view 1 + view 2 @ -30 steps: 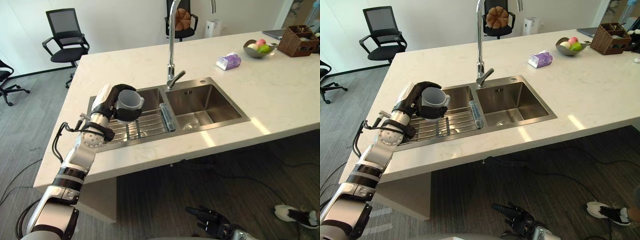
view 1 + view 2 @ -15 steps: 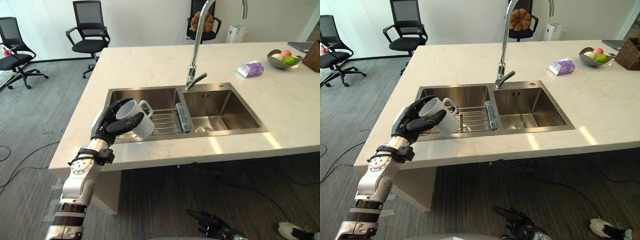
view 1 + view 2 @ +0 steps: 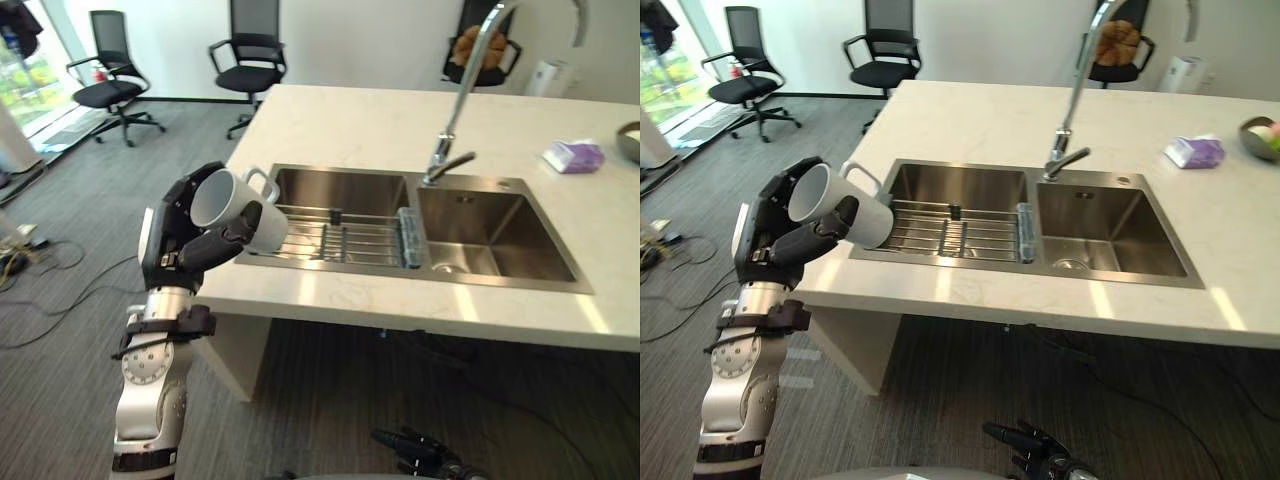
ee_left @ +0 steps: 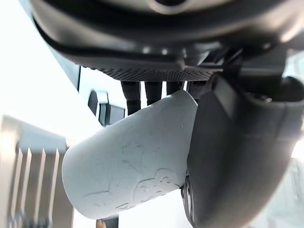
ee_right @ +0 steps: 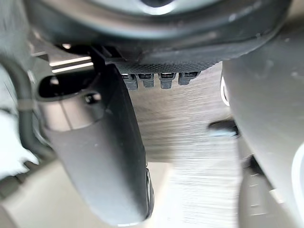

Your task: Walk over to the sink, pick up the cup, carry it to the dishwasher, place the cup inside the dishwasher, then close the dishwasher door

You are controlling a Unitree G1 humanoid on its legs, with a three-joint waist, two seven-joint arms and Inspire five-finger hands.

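My left hand [image 3: 180, 240] is shut on a white mug [image 3: 238, 210], which lies tilted on its side with its mouth turned left and its handle up. The mug hangs in the air off the counter's left corner, clear of the double steel sink [image 3: 345, 195]. In the left wrist view the mug [image 4: 128, 161] lies across the palm, thumb [image 4: 232, 156] pressed on one side and fingers behind it. My right hand [image 3: 1035, 452] hangs low over the floor; its thumb [image 5: 102, 156] and fingers are straight and hold nothing.
A tall tap [image 3: 460, 100] stands behind the sink, and a wire rack [image 3: 345, 240] lies in the left basin. A tissue pack [image 3: 572, 156] sits on the pale counter [image 3: 380, 120]. Office chairs [image 3: 245, 50] stand on the grey floor beyond.
The camera has swung left, so sink and counter have slid right in view. The left hand has carried the mug away from above the sink to beyond the counter's left corner.
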